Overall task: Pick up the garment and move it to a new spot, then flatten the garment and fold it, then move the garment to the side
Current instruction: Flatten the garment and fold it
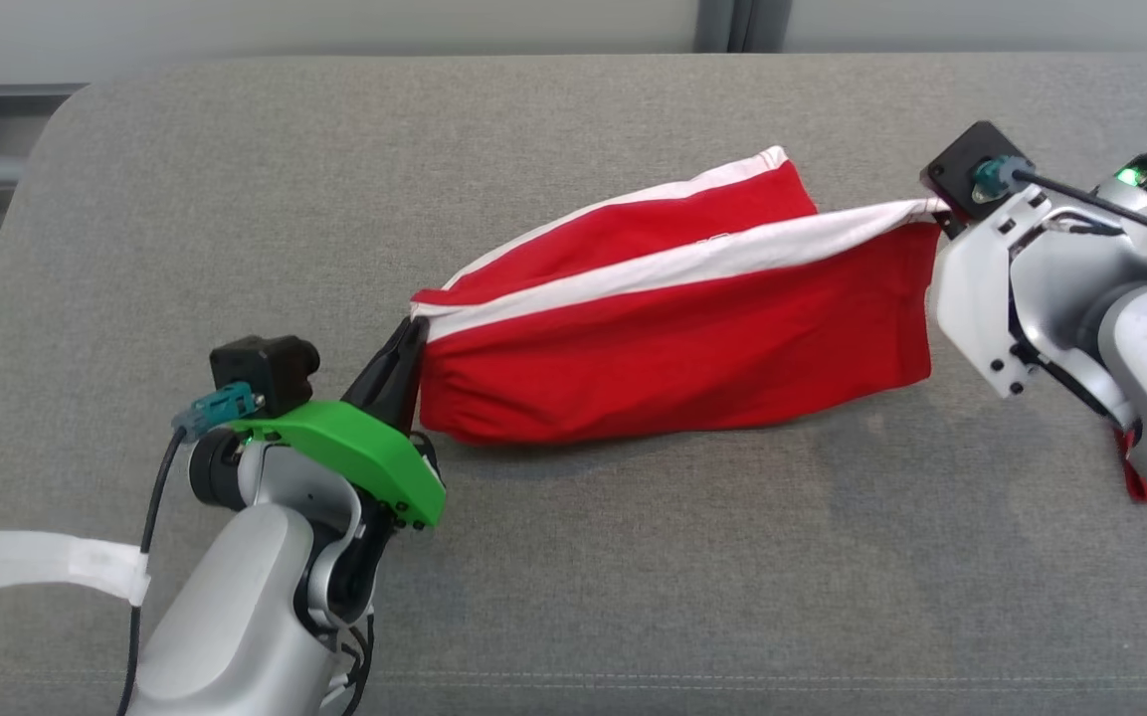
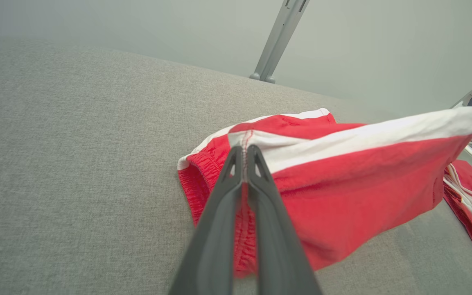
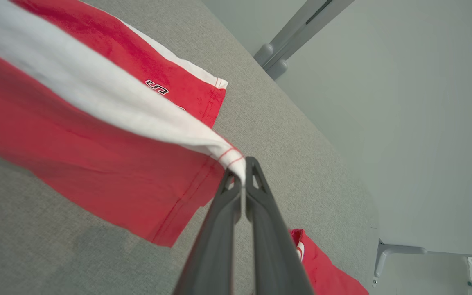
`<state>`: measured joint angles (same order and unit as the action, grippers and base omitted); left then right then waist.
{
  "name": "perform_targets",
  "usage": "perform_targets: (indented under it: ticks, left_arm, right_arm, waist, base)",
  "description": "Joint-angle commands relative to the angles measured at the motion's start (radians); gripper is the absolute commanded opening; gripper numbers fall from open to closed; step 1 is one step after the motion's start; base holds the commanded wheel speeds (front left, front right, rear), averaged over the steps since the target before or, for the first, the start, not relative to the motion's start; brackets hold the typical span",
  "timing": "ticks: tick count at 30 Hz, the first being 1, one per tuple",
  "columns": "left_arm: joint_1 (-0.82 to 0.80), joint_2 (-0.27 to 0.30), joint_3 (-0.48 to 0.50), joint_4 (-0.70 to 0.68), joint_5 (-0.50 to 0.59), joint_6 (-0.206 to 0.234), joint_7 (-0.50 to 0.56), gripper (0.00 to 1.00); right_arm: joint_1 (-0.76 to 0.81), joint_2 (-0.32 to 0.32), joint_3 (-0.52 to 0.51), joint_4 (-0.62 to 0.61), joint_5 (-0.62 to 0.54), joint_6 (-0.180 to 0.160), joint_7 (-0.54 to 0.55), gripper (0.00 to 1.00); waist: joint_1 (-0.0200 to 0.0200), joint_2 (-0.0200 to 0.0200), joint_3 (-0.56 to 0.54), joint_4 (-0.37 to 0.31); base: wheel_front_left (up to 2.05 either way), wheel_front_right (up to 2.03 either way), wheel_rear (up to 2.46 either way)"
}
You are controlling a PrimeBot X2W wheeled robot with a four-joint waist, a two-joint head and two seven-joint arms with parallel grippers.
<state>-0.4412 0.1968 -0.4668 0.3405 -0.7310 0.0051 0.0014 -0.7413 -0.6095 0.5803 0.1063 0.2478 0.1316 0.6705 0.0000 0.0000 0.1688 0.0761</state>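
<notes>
**Stock on view: 1 garment held, 2 end effectors, 1 spare garment**

Item 1, count one: garment [image 1: 672,348], red shorts with a white side stripe. I see it in the middle of the grey upholstered surface [image 1: 573,597], strung between both arms. The striped upper edge is lifted and pulled straight. The lower edge sags to the surface, and the far leg lies flat behind it.

Item 2, count two: end effectors.
- The left end effector [image 1: 416,330] is clenched on the gathered waistband end of the garment. In the left wrist view, the white stripe is pinched between the two dark fingers.
- The right end effector [image 3: 244,171] is clenched on the white hem corner at the opposite end.

Item 3, count one: second red garment [image 2: 471,205], also white-striped. It lies on the same surface beyond the right arm, apart from the held one.

Item 4, count one: white tape strip [image 1: 61,562] wrapped on the left arm's cable.

Item 5, count one: grey metal post [image 2: 278,41] behind the surface.
</notes>
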Motion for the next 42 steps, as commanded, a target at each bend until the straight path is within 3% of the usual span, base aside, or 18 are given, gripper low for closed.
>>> perform_targets:
  ticks: [1,10,17,29,30,31,32,42]
  left_arm:
    - [-0.032,-0.006,0.000,0.012,-0.003,-0.006,-0.004,0.00]
    - [-0.173,-0.052,-0.005,0.086,-0.009,-0.032,0.004,0.00]
    - [-0.261,-0.086,-0.005,0.146,-0.013,-0.027,-0.006,0.00]
    - [-0.359,-0.130,-0.018,0.270,-0.022,-0.027,-0.069,0.00]
    - [-0.367,-0.131,-0.017,0.277,-0.020,-0.021,-0.084,0.25]
    - [-0.374,-0.133,-0.018,0.287,-0.017,-0.017,-0.097,1.00]
    - [-0.377,-0.135,-0.019,0.300,-0.017,-0.013,-0.110,1.00]
    - [-0.412,-0.138,-0.042,0.399,-0.022,-0.022,-0.157,1.00]
  right_arm:
    - [-0.031,-0.007,0.008,0.020,-0.001,-0.002,-0.008,0.00]
    - [-0.220,0.029,0.089,0.167,-0.011,-0.002,-0.040,0.00]
    - [-0.324,0.045,0.142,0.287,-0.017,-0.002,-0.082,0.00]
    - [-0.443,0.111,0.194,0.547,-0.021,-0.002,-0.249,0.00]
    - [-0.451,0.117,0.186,0.564,-0.025,-0.002,-0.273,0.00]
    - [-0.454,0.126,0.179,0.581,-0.023,-0.002,-0.298,0.33]
    - [-0.451,0.138,0.168,0.601,-0.016,-0.002,-0.317,1.00]
    - [-0.459,0.212,0.132,0.739,0.010,-0.002,-0.433,1.00]
  waist:
    - [0.0000,0.0000,0.027,0.029]
    - [0.0000,0.0000,0.086,0.050]
    - [0.0000,0.0000,0.140,0.071]
    - [0.0000,0.0000,0.225,0.110]
    - [0.0000,0.0000,0.229,0.114]
    - [0.0000,0.0000,0.233,0.117]
    - [0.0000,0.0000,0.236,0.120]
    - [0.0000,0.0000,0.203,0.115]
  base:
    - [0.00,0.00,0.00]
    - [0.00,0.00,0.00]
    - [0.00,0.00,0.00]
    - [0.00,0.00,0.00]
    - [0.00,0.00,0.00]
    - [0.00,0.00,0.00]
    - [0.00,0.00,0.00]
    - [0.00,0.00,0.00]
